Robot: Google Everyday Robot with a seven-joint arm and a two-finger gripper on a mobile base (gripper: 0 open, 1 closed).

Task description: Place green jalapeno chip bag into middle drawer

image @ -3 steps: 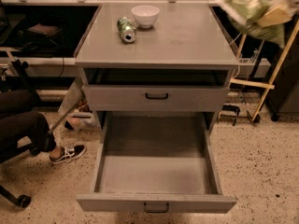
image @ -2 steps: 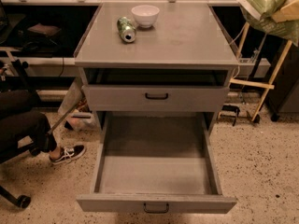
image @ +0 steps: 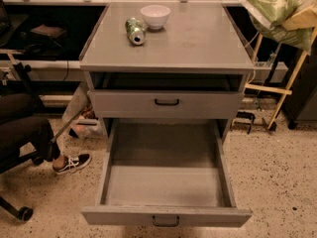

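The green jalapeno chip bag, crinkly with pale print, hangs in the air at the top right, past the right edge of the cabinet top. My gripper shows as a pale yellowish shape at the top right corner, shut on the bag's right end. The middle drawer is pulled fully open at the bottom centre, with tall grey walls and a bare floor. It lies well below and to the left of the bag.
A crushed green soda can and a white bowl sit at the back of the cabinet top. A shallower drawer front is slightly open above. A seated person's leg and shoe are at left. A wooden frame stands at right.
The bag and gripper shifted a little to the right, then slightly back left and down. The drawer, can and bowl have not moved.
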